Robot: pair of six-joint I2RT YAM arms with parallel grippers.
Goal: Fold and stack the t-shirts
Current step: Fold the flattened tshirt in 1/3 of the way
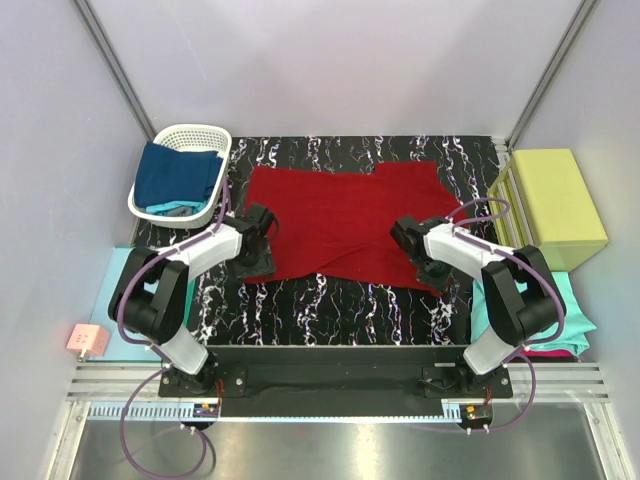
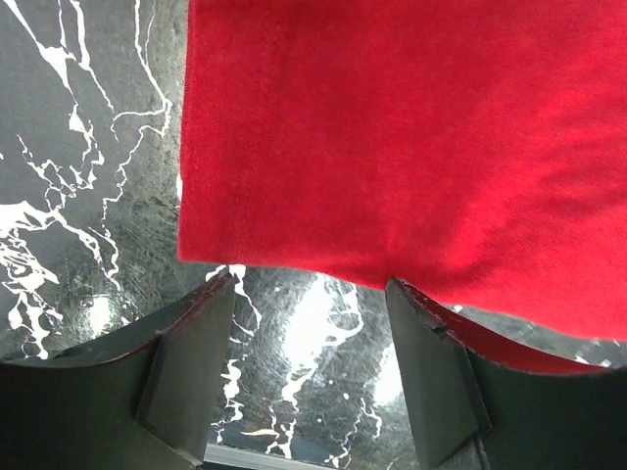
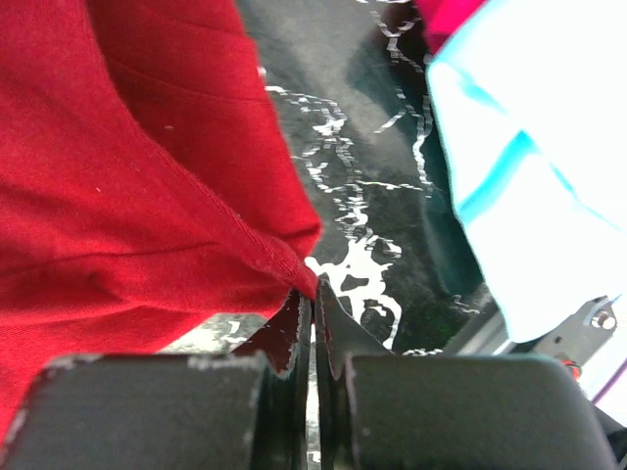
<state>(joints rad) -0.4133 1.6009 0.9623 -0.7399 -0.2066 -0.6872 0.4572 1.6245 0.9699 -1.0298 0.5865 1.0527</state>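
Observation:
A dark red t-shirt [image 1: 340, 220] lies spread flat on the black marbled table [image 1: 330, 305]. My left gripper [image 1: 262, 238] hovers at the shirt's near-left corner. In the left wrist view it [image 2: 309, 284] stands open, with only bare table between its fingers [image 2: 196, 343] and the red hem [image 2: 411, 147] just beyond the tips. My right gripper [image 1: 410, 242] is at the shirt's near-right corner. In the right wrist view it [image 3: 312, 294] is shut, pinching the tip of the red hem corner [image 3: 284, 259]. More t-shirts, navy blue [image 1: 175, 172] and teal, fill the basket.
A white basket [image 1: 217, 135] stands at the back left. A yellow-green box [image 1: 555, 195] sits at the right, and in front of it lie teal [image 1: 570, 310] and magenta cloth [image 3: 446, 18]. A pale-blue sheet [image 1: 108, 300] and a small pink item [image 1: 88, 340] lie at the left.

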